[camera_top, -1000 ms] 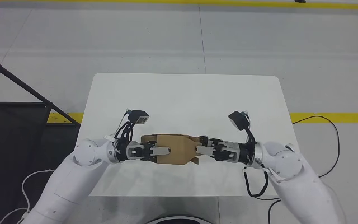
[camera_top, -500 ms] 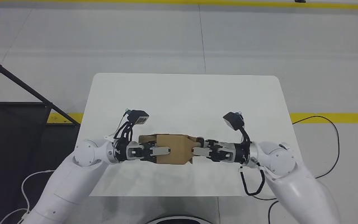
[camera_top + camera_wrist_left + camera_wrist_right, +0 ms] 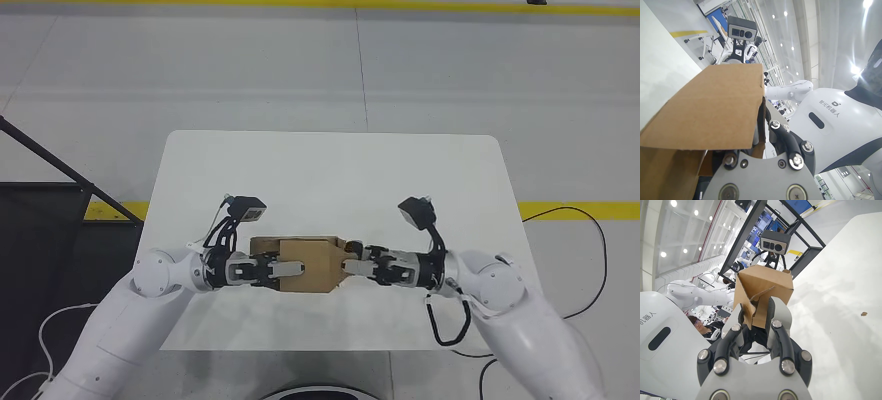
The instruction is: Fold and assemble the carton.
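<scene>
The left claw [image 3: 284, 268] is closed on the left end of the carton [image 3: 312, 262], with one finger lying across its top panel. The brown carton, partly folded into a box shape, is held between the two arms over the near part of the white counter [image 3: 330, 170]. The right claw [image 3: 756, 308] is open around a bent flap at the carton's right end. A small brown scrap [image 3: 864, 313] lies on the counter nearby.

One carton [image 3: 315, 256], one white table [image 3: 400, 180], two pincers: the left pincer [image 3: 292, 268] and the right pincer [image 3: 350, 266].
</scene>
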